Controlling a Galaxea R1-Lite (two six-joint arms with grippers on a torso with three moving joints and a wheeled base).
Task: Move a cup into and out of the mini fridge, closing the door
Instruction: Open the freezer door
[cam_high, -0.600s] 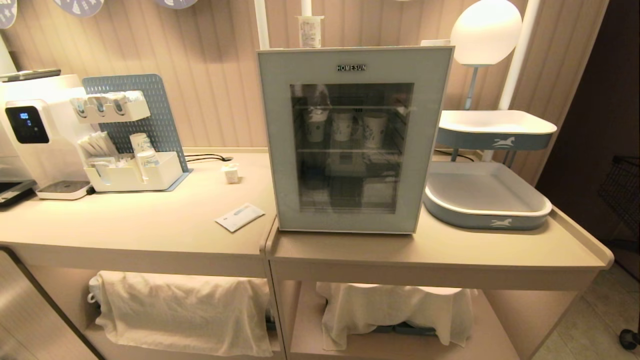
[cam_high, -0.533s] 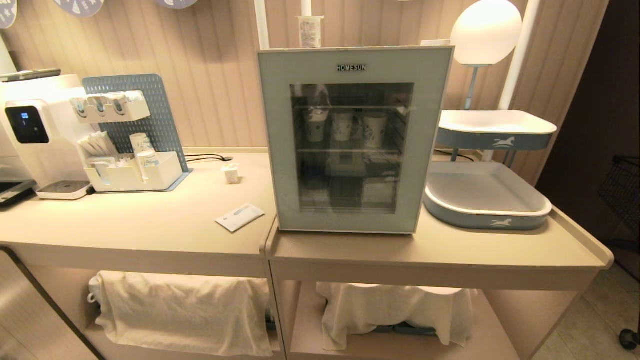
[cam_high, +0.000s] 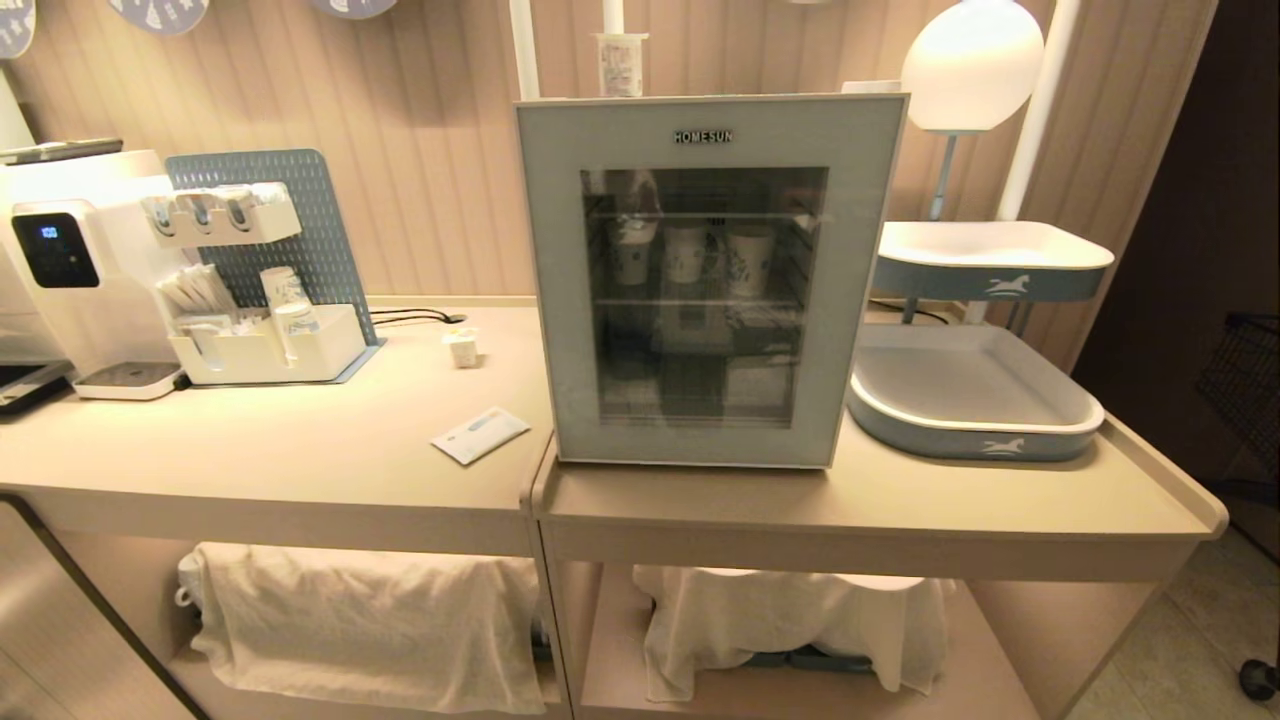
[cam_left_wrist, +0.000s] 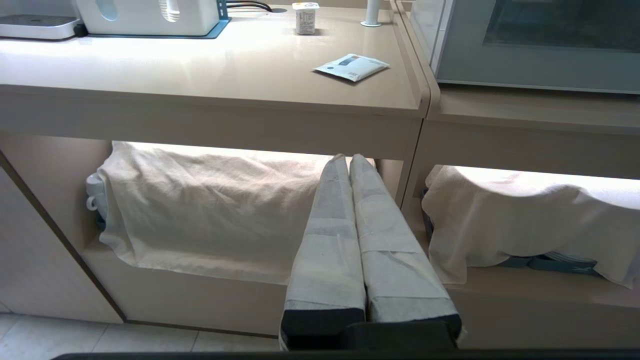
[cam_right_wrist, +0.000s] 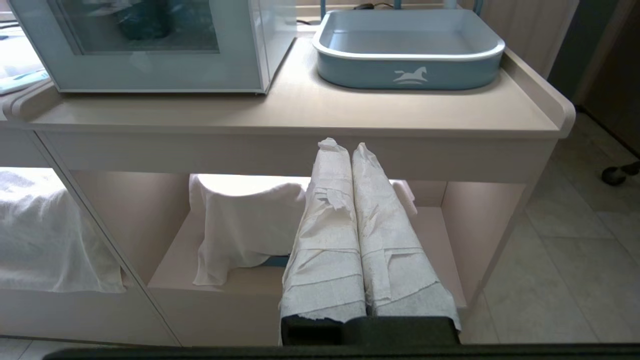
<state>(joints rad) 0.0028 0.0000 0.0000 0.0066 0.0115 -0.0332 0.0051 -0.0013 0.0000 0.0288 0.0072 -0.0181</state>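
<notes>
The tiny white cup (cam_high: 461, 348) stands on the left counter, left of the mini fridge (cam_high: 708, 280); it also shows far off in the left wrist view (cam_left_wrist: 305, 18). The fridge's grey-blue door (cam_high: 640, 430) with dark glass is closed, and taller paper cups (cam_high: 749, 258) stand on its upper shelf. Neither arm shows in the head view. My left gripper (cam_left_wrist: 348, 157) hangs shut and empty in front of the lower shelf, below the counter. Lower down before the right shelf, my right gripper (cam_right_wrist: 344, 146) is likewise shut and empty. Both have tape-wrapped fingers.
A flat white packet (cam_high: 480, 434) lies near the counter seam. A water dispenser (cam_high: 70, 265) and a pegboard organiser (cam_high: 260, 280) stand at the left. A two-tier blue tray stand (cam_high: 975, 400) sits right of the fridge. White cloths (cam_high: 370, 620) drape over the lower shelves.
</notes>
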